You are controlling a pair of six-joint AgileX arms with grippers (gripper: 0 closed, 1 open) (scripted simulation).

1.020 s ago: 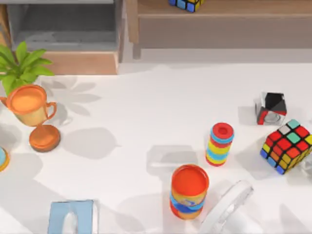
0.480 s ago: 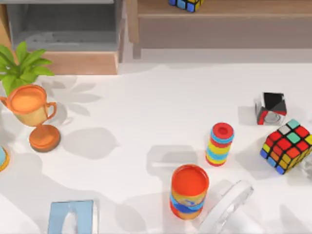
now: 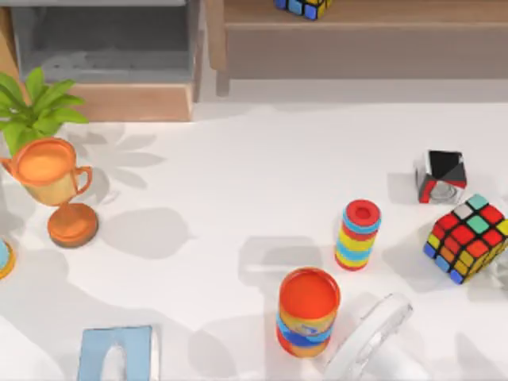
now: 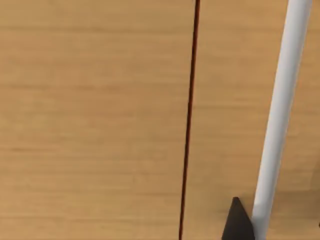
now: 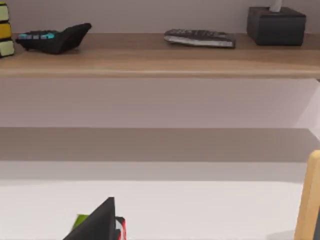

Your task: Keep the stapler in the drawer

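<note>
Two AgileX arms and a white table [image 3: 238,175], read from the near edge outward. At the table's 7 o'clock lies a pale blue block [image 3: 115,353]. At 5 o'clock an orange can [image 3: 308,311] stands upright, with a see-through curved piece [image 3: 371,333] just beside it at its 3 o'clock.

The stapler [image 3: 278,268] is a faint whitish bar lying flat on the table. It sits at about 12 o'clock from the can and 9 o'clock from the striped ring stack [image 3: 359,235], apart from both and well apart from the drawer. A Rubik's cube [image 3: 467,238] rests at the table's 3 o'clock, and a black-and-red cube [image 3: 441,176] lies at its 12 o'clock.

On the left side, at 9 o'clock, stands an orange trophy [image 3: 51,186], with a green plant [image 3: 36,107] beyond it. The drawer [image 3: 135,103] stands pulled open at 11 o'clock, with its grey inside showing behind the tan front panel. A wooden shelf [image 3: 365,16] runs from 12 to 1 o'clock and carries a second cube [image 3: 303,6].

The left gripper [image 4: 236,225] is close against a tan wood panel [image 4: 90,120], next to a white bar [image 4: 280,110]. The right gripper [image 5: 100,222] is low over the table, facing the shelf. Whether either is spread or closed cannot be told.
</note>
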